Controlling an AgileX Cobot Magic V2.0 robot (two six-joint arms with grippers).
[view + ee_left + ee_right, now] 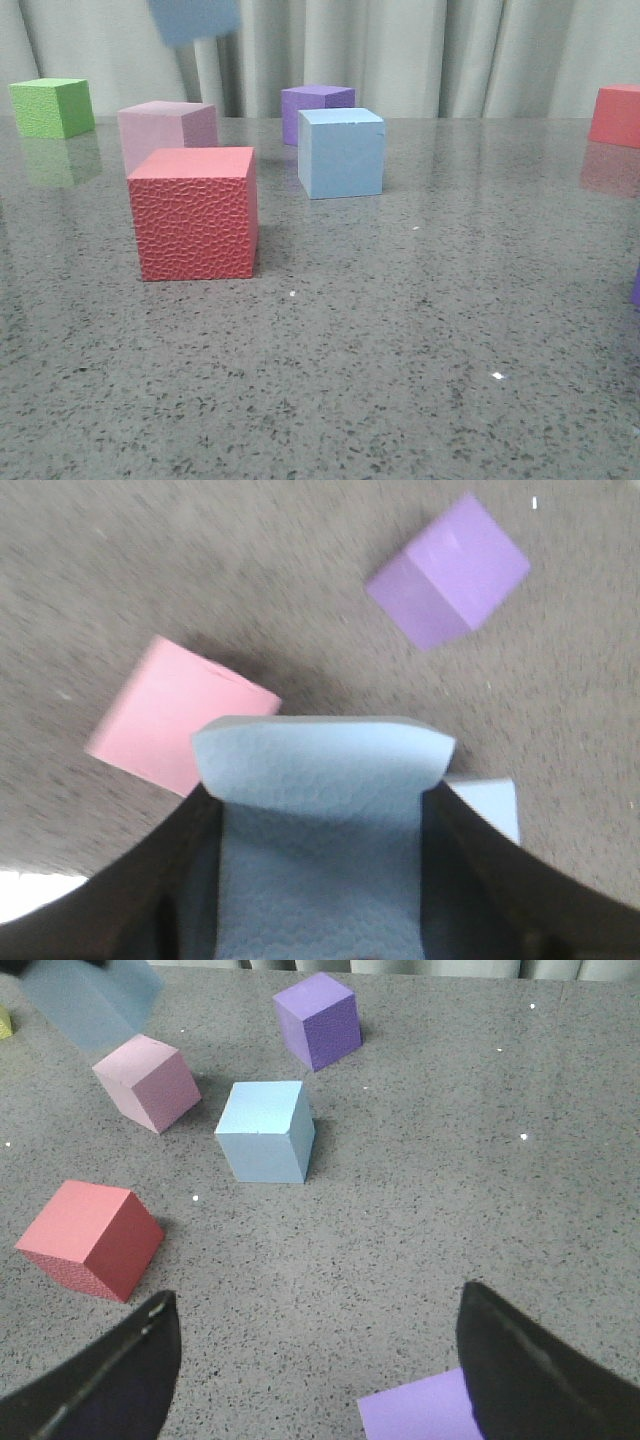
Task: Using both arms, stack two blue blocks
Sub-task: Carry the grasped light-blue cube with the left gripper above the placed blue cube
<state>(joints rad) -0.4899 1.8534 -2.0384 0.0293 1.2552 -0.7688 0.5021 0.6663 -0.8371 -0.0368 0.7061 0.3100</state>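
Note:
The pale sky blue block point(340, 152) sits on the grey table, right of the middle; it also shows in the right wrist view point(265, 1130) and partly behind a finger in the left wrist view point(492, 805). My left gripper point(320, 798) is shut on the duller blue block point(320, 780) and holds it high in the air. That block shows at the top edge of the front view point(195, 20), up and left of the pale one, and in the right wrist view point(90, 1002). My right gripper point(318, 1360) is open and empty, high over the table.
A red textured cube point(195, 212) stands front left, a pink cube point(165, 128) behind it, and a green cube point(52, 107) at far left. A purple cube point(315, 105) is behind the pale block, a red cube point(617, 115) at far right. Another purple cube point(420, 1412) lies below my right finger.

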